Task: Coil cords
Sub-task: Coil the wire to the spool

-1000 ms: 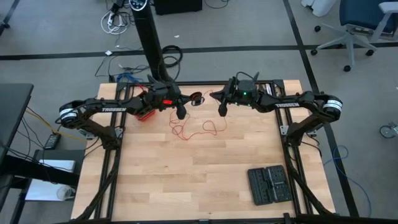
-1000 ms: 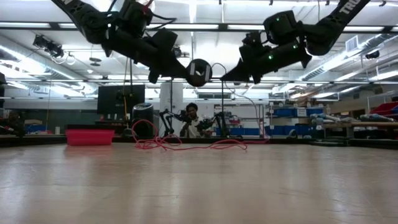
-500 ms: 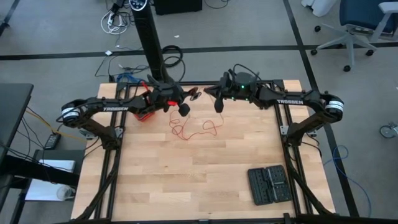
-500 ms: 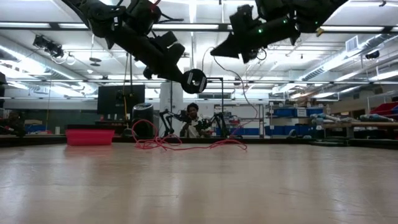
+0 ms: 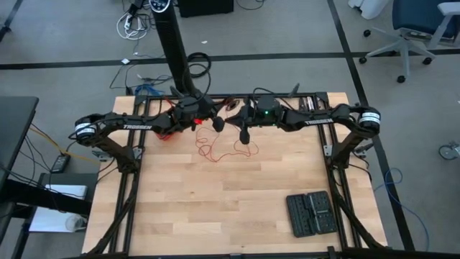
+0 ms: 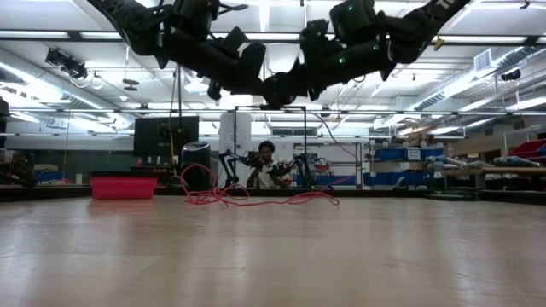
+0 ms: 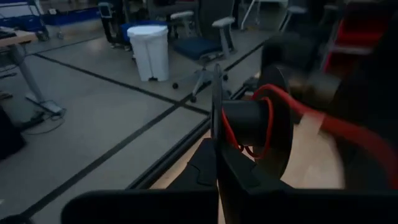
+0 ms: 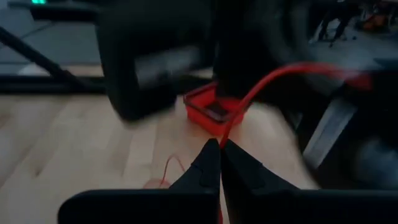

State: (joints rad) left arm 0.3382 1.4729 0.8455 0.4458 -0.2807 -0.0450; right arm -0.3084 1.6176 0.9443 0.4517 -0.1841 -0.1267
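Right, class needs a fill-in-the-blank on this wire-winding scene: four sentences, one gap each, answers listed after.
1. The left gripper holds a dark ____ with red wire wound on it.
2. The right gripper is shut on the ____ wire.
3. Loose wire lies on the wooden ____.
4. In the high view, the red box sits under the ____ arm.

Answers: spool; red; table; left

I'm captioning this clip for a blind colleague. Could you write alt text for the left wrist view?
The left gripper, shut, holds a dark spool with thin red wire wound around its hub. More red wire trails off the spool, blurred, over the wooden table. Beyond are a grey floor, a white bin and office chairs.
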